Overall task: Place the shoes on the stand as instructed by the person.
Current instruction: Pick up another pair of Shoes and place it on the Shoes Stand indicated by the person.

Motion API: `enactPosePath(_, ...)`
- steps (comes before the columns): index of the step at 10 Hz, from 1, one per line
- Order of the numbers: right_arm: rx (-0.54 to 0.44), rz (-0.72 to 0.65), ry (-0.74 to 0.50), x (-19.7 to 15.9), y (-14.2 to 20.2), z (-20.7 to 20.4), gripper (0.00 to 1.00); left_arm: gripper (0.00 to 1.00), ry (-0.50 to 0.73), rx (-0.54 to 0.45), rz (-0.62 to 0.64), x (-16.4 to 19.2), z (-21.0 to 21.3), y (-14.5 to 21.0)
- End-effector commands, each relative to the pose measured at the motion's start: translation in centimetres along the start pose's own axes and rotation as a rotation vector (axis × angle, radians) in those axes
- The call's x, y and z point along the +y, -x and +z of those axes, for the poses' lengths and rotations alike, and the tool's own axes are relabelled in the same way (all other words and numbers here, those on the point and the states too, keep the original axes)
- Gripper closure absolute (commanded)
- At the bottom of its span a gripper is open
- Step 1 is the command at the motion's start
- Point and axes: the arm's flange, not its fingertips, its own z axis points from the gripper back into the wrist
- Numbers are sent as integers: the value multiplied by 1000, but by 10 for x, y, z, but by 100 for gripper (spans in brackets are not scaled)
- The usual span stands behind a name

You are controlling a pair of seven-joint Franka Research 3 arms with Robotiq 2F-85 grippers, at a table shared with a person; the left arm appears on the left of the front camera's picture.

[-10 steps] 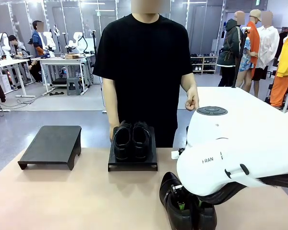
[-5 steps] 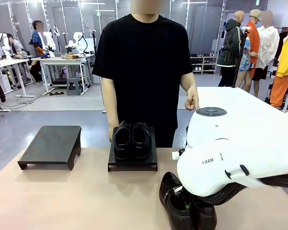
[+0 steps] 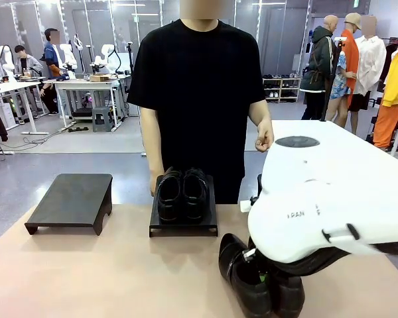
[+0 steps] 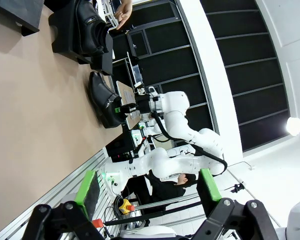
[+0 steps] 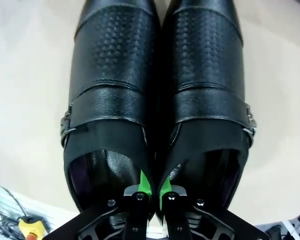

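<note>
One pair of glossy black shoes [image 3: 181,193] sits on the middle black stand [image 3: 184,228] in front of the person [image 3: 199,86]. A second pair of shoes [image 3: 259,281] is at the table's near right, under my white right arm. In the right wrist view my right gripper [image 5: 154,192] is shut on the two touching inner walls of this pair [image 5: 155,100]. The left stand [image 3: 69,199] holds nothing. My left gripper [image 4: 147,187] hangs open in the air, well away from the table, with nothing between its green pads [image 4: 87,187].
The person's hand [image 3: 264,140] is held at waist height, and the other hand rests behind the middle stand. The tan table [image 3: 106,278] is bare at front left. My right arm [image 3: 331,199] covers the right side of the front view.
My right gripper has shut on the near pair of shoes. The right arm has risen slightly, and the pair has shifted a little up and left.
</note>
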Motion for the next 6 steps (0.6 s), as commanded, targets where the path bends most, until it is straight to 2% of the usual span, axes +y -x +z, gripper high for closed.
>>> enactPosePath(1,-61,48,20,-10,3,58,100,0,4,-10,-6,-2,0,-2)
enactPosePath(3,-90,50,-15,-28,-2,96,100,0,4,-10,-6,-2,0,-2)
enactPosePath(6,-102,58,-40,-33,-3,108,100,0,4,-10,-6,-2,0,-2)
